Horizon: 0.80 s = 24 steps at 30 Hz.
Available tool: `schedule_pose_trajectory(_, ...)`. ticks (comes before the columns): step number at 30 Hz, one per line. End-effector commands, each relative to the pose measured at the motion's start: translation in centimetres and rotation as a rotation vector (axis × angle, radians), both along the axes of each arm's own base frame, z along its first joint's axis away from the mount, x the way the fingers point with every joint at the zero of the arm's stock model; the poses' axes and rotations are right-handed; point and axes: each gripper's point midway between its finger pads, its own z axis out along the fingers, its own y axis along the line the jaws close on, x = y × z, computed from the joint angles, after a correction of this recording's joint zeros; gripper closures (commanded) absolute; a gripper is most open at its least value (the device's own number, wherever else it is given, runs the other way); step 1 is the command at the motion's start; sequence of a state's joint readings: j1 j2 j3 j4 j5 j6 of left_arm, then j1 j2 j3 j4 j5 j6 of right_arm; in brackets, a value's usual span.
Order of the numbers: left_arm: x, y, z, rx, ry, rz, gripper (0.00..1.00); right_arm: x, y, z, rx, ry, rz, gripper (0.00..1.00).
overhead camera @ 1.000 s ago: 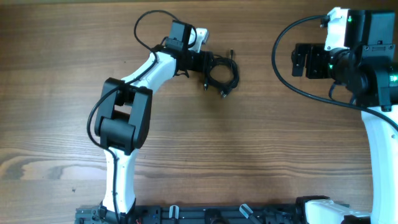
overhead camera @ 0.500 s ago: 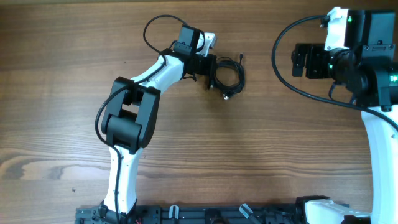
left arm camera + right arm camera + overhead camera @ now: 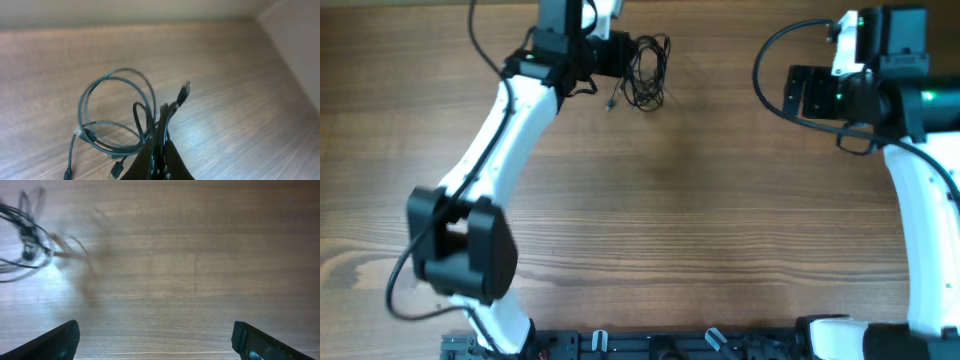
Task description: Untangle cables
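Observation:
The cables (image 3: 648, 72) are a small bundle of thin black cords, coiled in loops near the table's far edge in the overhead view. My left gripper (image 3: 622, 52) is shut on one side of the bundle. In the left wrist view its fingers (image 3: 172, 162) pinch several strands, and the loops (image 3: 116, 112) hang out beyond them with small plug ends dangling. My right gripper (image 3: 792, 92) stands open at the far right, apart from the cables. The right wrist view shows both fingertips (image 3: 60, 337) wide apart over bare wood, with the cables (image 3: 25, 242) blurred at the far left.
The wooden table (image 3: 700, 220) spreads below both arms. A black rail (image 3: 660, 345) runs along the near edge. A thick black arm cable (image 3: 775, 50) loops beside my right arm. A pale wall (image 3: 295, 40) borders the table in the left wrist view.
My left gripper closed on the bundle, then the arm stretched out and carried the cables toward the far edge and slightly left. The right arm shifted only a little.

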<state>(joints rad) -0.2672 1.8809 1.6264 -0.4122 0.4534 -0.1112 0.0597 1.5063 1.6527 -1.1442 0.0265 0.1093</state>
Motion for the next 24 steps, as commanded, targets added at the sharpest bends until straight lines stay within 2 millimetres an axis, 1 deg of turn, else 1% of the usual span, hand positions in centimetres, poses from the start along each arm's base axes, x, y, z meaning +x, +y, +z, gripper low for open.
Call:
schedule_pose_trajectory(1,-2.9,-0.3,9.1,-0.083,-0.163,-0.05,0.96,0.7,1.4,-1.7,0.086,0.035,0.023,0.0)
schedule_pose_trajectory(3,-4.3,-0.2,12.1,-0.107,-0.218,-0.062,0.96,1.0,1.8,-1.5,0.105,0.022,0.037,0.0)
schedule_pose_trajectory(4,-4.2,0.7,13.1,-0.087,-0.25,-0.015,0.96,1.0,1.8,-1.5,0.105,0.019,0.037,0.0)
schedule_pose_trajectory(5,-3.4,2.1,13.3,-0.054,-0.258,0.086,0.96,1.0,2.0,-1.5,0.116,0.021,0.046,0.0)
schedule_pose_trajectory(6,-3.0,2.9,12.8,-0.037,-0.242,0.141,0.96,0.9,2.8,-1.4,0.154,0.023,0.074,0.0)
schedule_pose_trajectory(7,-3.1,2.3,10.6,-0.033,-0.164,0.109,0.96,0.9,3.8,-1.2,0.19,0.019,0.122,0.0)
schedule_pose_trajectory(8,-3.6,1.5,9.1,-0.041,-0.108,0.065,0.96,1.0,4.3,-1.0,0.216,0.009,0.14,0.0)
schedule_pose_trajectory(9,-4.1,0.3,6.4,-0.034,-0.018,0.023,0.96,1.3,4.7,-0.7,0.236,-0.005,0.152,0.0)
schedule_pose_trajectory(10,-4.3,-0.6,2.9,0.009,0.074,0.013,0.96,1.4,5.1,-0.4,0.257,-0.014,0.166,0.0)
schedule_pose_trajectory(11,-4.3,-1.4,1.1,0.025,0.112,0.001,0.96,1.3,5.4,-0.4,0.271,-0.013,0.176,0.0)
schedule_pose_trajectory(12,-4.2,-2.4,1.7,0.002,0.097,-0.004,0.96,1.1,5.4,-0.5,0.269,-0.005,0.175,0.0)
schedule_pose_trajectory(13,-4.2,-2.9,3.6,-0.019,0.049,-0.011,0.96,1.1,5.2,-0.6,0.26,0.001,0.17,0.0)
schedule_pose_trajectory(14,-4.2,-3.0,7.0,-0.015,-0.048,0.014,0.96,0.9,4.9,-0.8,0.246,0.009,0.162,0.0)
schedule_pose_trajectory(15,-3.9,-1.5,10.4,0.06,-0.177,0.129,0.96,0.8,4.4,-1.1,0.22,0.019,0.143,0.0)
schedule_pose_trajectory(16,-3.6,0.1,11.6,0.113,-0.223,0.25,0.96,0.8,4.2,-1.1,0.211,0.022,0.136,0.0)
schedule_pose_trajectory(17,-3.0,5.1,12.2,0.212,-0.25,0.618,0.96,0.9,3.6,-1.2,0.186,0.019,0.111,0.0)
schedule_pose_trajectory(18,-3.2,8.0,11.1,0.292,-0.235,0.803,0.96,1.1,3.0,-1.3,0.171,0.016,0.064,0.0)
schedule_pose_trajectory(19,-3.5,7.9,10.4,0.321,-0.212,0.788,0.96,1.2,3.0,-1.2,0.173,0.012,0.06,0.0)
schedule_pose_trajectory(20,-4.3,2.6,8.8,0.291,-0.159,0.417,0.96,1.2,3.6,-1.0,0.189,0.005,0.099,0.0)
schedule_pose_trajectory(21,-6.3,-1.9,9.6,0.166,-0.158,0.117,0.96,1.2,4.9,-0.7,0.221,-0.009,0.2,0.0)
schedule_pose_trajectory(22,-7.6,-4.2,11.1,0.057,-0.171,-0.031,0.96,1.0,5.9,-0.3,0.248,-0.022,0.273,0.0)
schedule_pose_trajectory(23,-7.5,-4.4,14.2,-0.113,-0.173,-0.028,0.96,0.7,7.2,0.1,0.284,-0.035,0.361,0.0)
schedule_pose_trajectory(24,-6.0,-2.1,14.5,-0.163,-0.12,0.158,0.96,0.7,7.1,0.1,0.287,-0.032,0.352,0.0)
